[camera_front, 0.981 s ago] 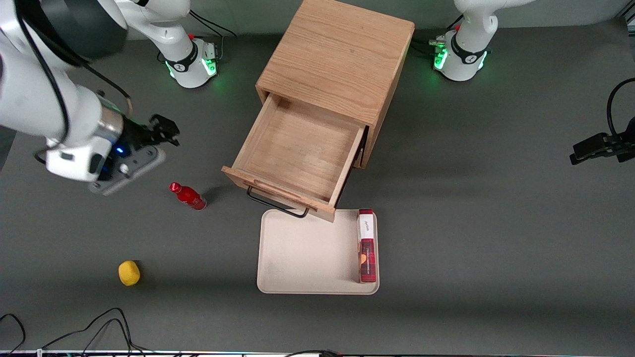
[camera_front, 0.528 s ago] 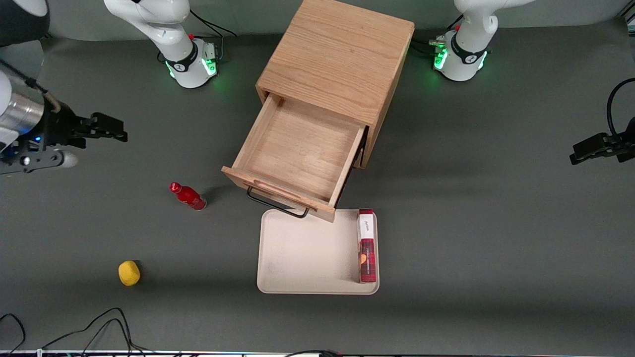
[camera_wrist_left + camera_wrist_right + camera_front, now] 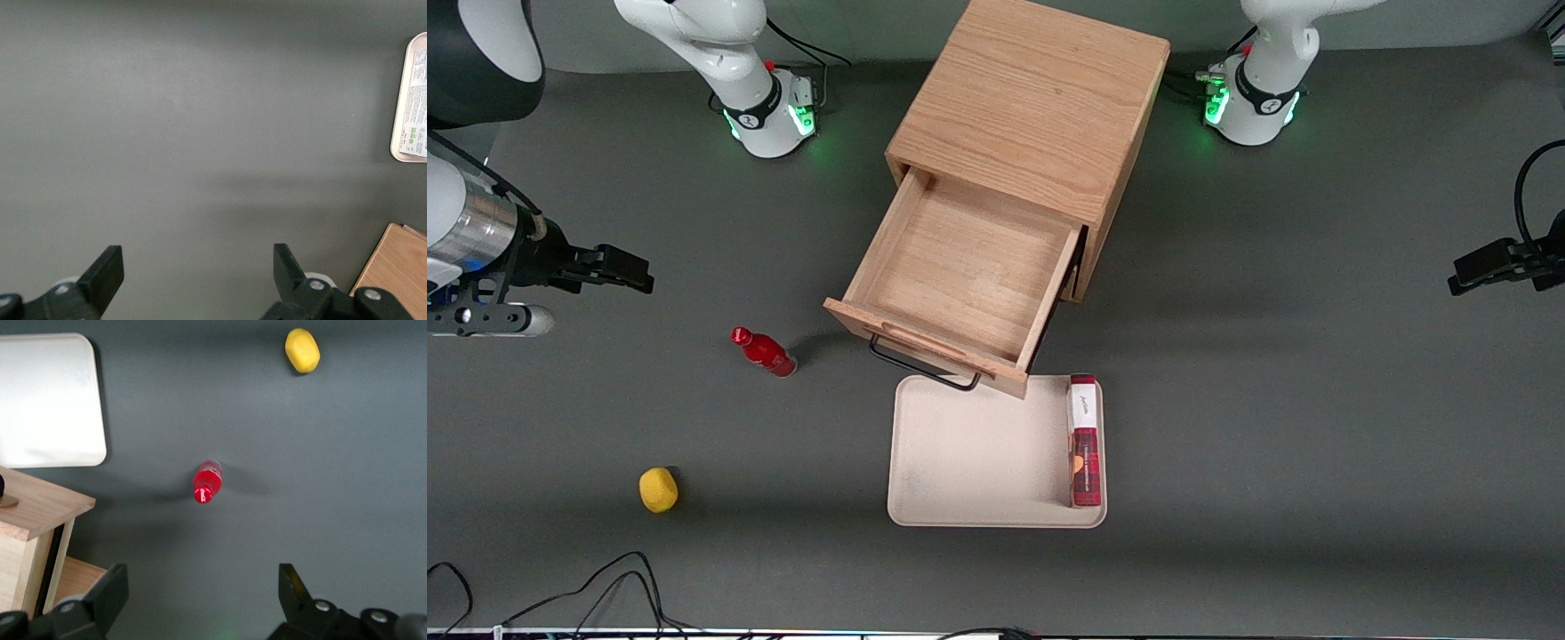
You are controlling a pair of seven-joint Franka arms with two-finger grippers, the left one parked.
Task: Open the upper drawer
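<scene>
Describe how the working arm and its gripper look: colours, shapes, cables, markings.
The right arm has glossy white rounded shells with black joint sections and a silver metallic wrist ring. A thin black cable runs along it. Its gripper, at the working arm's end of the table, is matte black with two blocky fingers, open; a grey camera mount sits beside it. The white base carries a black band and glows green.

Matt oak upper drawer [image 3: 960,267], glossy red bottle [image 3: 765,352].

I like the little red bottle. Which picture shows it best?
The right wrist view: the red bottle sits close and unblocked, seen from above between the open gripper fingers. The front view shows it small beside the upper drawer. The left wrist view misses it.
</scene>
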